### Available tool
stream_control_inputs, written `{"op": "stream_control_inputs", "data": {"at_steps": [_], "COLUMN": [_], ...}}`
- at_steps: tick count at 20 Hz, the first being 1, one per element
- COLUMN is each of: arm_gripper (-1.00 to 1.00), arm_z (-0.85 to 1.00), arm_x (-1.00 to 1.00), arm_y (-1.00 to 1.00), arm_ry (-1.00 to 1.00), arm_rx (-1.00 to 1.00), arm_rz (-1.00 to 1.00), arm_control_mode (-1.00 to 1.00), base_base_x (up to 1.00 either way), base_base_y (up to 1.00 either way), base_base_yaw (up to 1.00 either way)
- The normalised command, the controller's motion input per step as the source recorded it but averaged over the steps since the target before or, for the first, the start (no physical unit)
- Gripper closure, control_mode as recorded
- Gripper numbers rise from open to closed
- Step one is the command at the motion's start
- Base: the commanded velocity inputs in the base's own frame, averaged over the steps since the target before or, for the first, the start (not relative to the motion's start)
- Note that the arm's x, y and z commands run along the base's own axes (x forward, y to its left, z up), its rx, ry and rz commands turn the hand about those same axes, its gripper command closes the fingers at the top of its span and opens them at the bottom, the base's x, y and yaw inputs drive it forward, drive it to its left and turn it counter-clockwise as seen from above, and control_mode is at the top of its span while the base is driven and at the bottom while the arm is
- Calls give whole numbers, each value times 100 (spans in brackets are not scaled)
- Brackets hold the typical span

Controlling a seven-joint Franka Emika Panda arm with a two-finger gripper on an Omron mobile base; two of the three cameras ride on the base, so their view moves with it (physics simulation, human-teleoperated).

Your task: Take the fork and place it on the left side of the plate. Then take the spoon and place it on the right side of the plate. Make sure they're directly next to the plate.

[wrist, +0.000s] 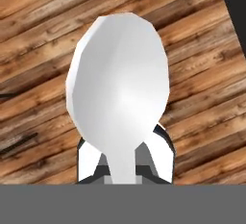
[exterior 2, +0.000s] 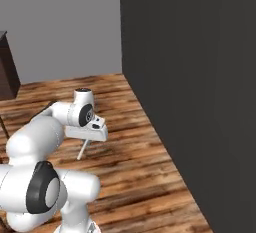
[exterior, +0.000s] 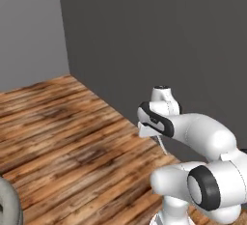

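My gripper is shut on the spoon. In the hand view its whitish rounded bowl stands large just beyond the two fingertips, with wooden planks behind it. The left base view has the spoon as a thin whitish stick hanging below the hand, in front of the dark wall. From the right base view the spoon slants down under the gripper over the wood. The fork and the plate are out of view.
A tall dark grey wall stands close on the right of the arm. Wooden planks stretch to the left. A round grey object sits at the lower left, and dark brown furniture at the far left.
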Motion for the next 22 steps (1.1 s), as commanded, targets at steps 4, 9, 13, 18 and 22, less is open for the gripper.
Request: {"op": "stream_control_inputs", "data": {"at_steps": [4, 9, 13, 18, 22], "arm_gripper": [100, 100, 100, 100, 100], "arm_z": [0, 0, 0, 0, 0], "arm_x": [0, 0, 0, 0, 0], "arm_y": [0, 0, 0, 0, 0], "arm_ry": [0, 0, 0, 0, 0], "arm_rx": [0, 0, 0, 0, 0], "arm_rz": [0, 0, 0, 0, 0], "arm_control_mode": [100, 100, 100, 100, 100], "base_base_x": [94, 93, 86, 87, 86], "base_base_y": [-6, 0, 0, 0, -7], "base_base_yaw": [12, 23, 35, 34, 30]}}
